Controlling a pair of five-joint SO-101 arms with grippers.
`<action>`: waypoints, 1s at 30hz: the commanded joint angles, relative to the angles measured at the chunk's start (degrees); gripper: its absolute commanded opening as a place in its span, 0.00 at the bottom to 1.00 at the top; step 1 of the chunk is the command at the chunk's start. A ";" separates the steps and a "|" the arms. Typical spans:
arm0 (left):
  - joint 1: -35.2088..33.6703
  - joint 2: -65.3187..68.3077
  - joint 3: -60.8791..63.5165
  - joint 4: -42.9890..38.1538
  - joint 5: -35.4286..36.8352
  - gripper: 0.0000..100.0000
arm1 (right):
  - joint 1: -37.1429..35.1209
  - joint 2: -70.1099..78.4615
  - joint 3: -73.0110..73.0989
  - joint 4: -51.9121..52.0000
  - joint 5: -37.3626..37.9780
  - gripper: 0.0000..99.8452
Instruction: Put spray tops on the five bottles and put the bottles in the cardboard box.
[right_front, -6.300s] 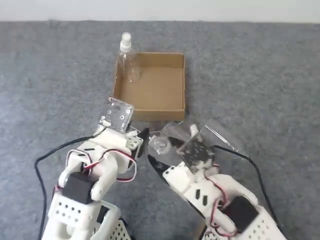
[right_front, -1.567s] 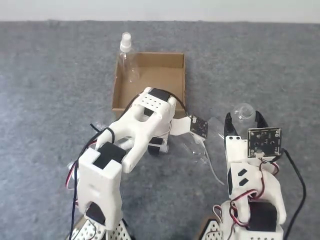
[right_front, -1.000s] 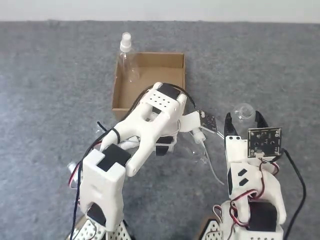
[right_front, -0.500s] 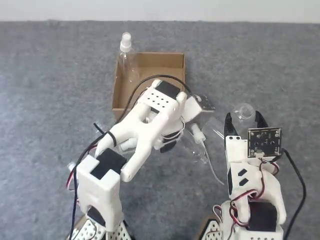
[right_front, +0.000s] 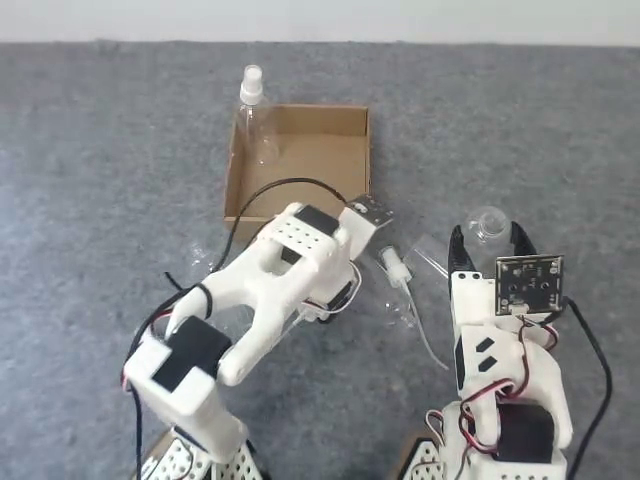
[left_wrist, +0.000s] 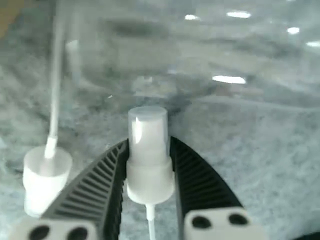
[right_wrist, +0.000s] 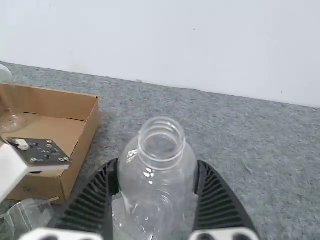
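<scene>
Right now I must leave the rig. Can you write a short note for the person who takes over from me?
Left gripper: shut on a spray top, low over the grey mat in front of the cardboard box.
Right gripper: shut on an uncapped bottle, held upright.
A second spray top lies loose beside the left gripper. More clear bottles lie on the mat between the arms; count unclear.
Done: one capped bottle stands in the box's far left corner.
Left: fit the held top on the held bottle, box it, then cap and box the rest.
</scene>
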 joint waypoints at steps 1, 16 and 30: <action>-1.23 -4.22 0.57 -1.85 0.26 0.13 | 0.48 -0.84 -2.64 -1.71 0.53 0.01; -1.85 2.99 0.04 -0.09 -4.40 0.21 | 0.48 -0.84 -2.37 -1.80 0.53 0.01; -1.32 7.82 -12.79 11.34 -4.40 0.02 | 0.48 -0.84 -2.37 -1.71 0.53 0.01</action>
